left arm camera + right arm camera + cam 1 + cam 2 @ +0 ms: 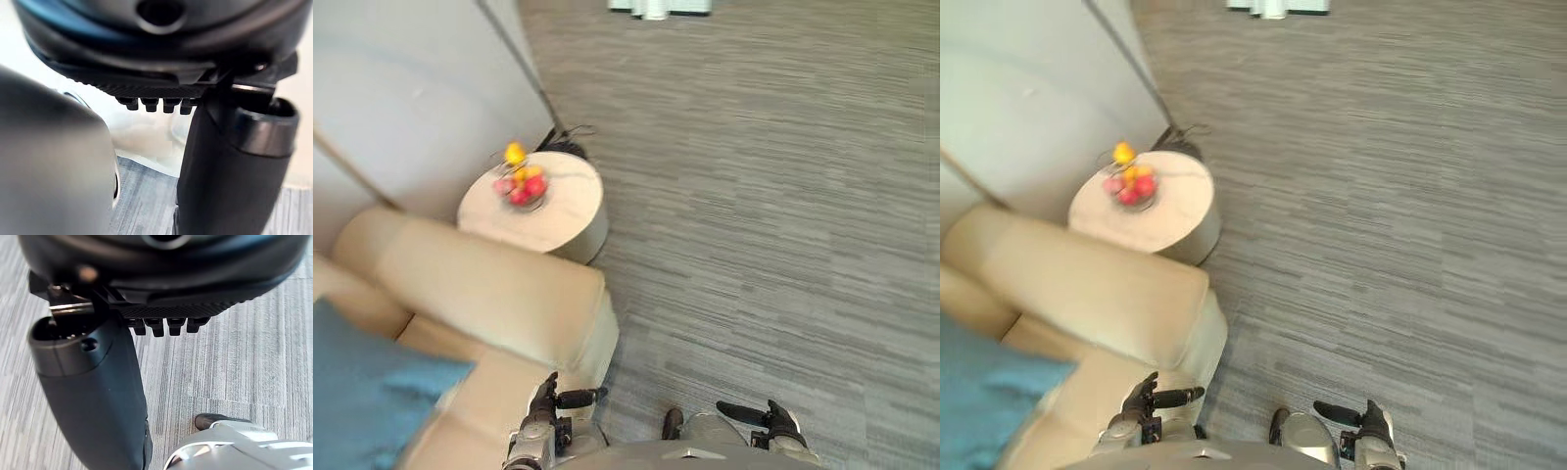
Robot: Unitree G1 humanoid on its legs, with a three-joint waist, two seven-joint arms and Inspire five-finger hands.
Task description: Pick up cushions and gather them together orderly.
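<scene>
Cushion, blue, low at the left edge of the left eye view, flat on the seat of a beige sofa and cut by the frame, so long axis not to be told. Left hand just off the sofa's front corner, near the cushion and to its right; right hand over the grey floor, well apart from it. Round side table with a bowl of fruit beyond the sofa's arm. Same layout in the right eye view. Left wrist view: fingers relaxed, thumb out, nothing held, pale sofa past them. Right wrist view: likewise slack and empty above the floor. Likely calls for a leftward reach by the left hand, the nearer one.
</scene>
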